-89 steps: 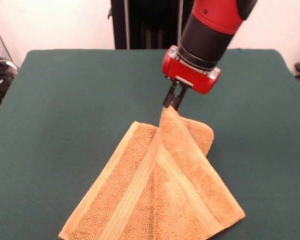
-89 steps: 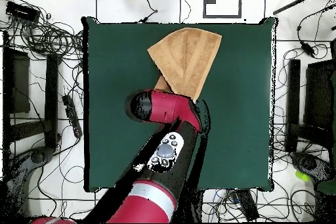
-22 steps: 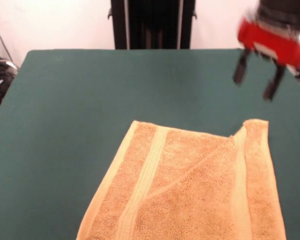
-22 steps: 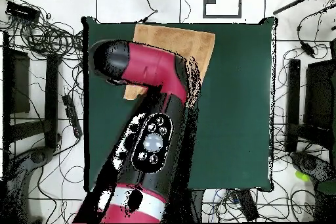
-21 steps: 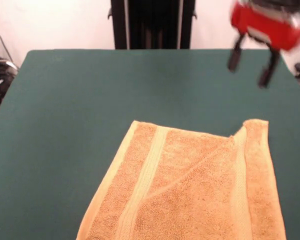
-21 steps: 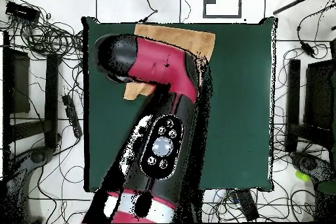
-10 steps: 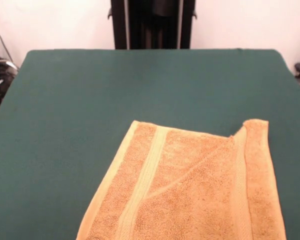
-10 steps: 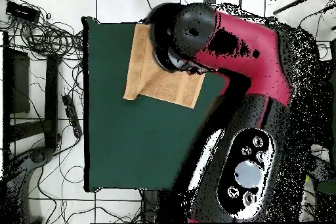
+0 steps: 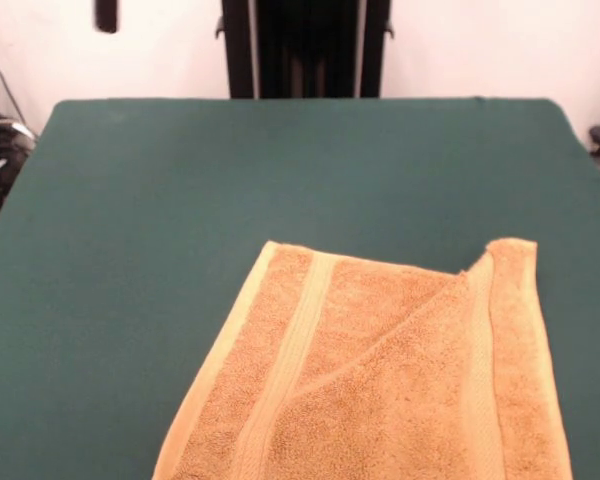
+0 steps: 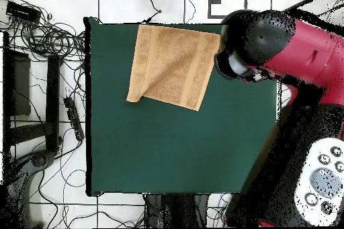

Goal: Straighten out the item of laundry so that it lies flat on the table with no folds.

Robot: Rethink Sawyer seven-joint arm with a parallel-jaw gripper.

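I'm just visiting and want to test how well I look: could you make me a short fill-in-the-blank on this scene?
1. The orange-tan towel lies on a table whose top is dark ____.
2. Paler woven ____ run across the towel.
3. In the overhead view, the arm is red and ____.
4. One corner of the towel is still ____ over.

Missing words: green; bands; black; folded

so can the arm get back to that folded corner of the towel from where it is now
Probably yes: the arm has swung off to the table's side, and nothing lies between it and the towel's folded corner.
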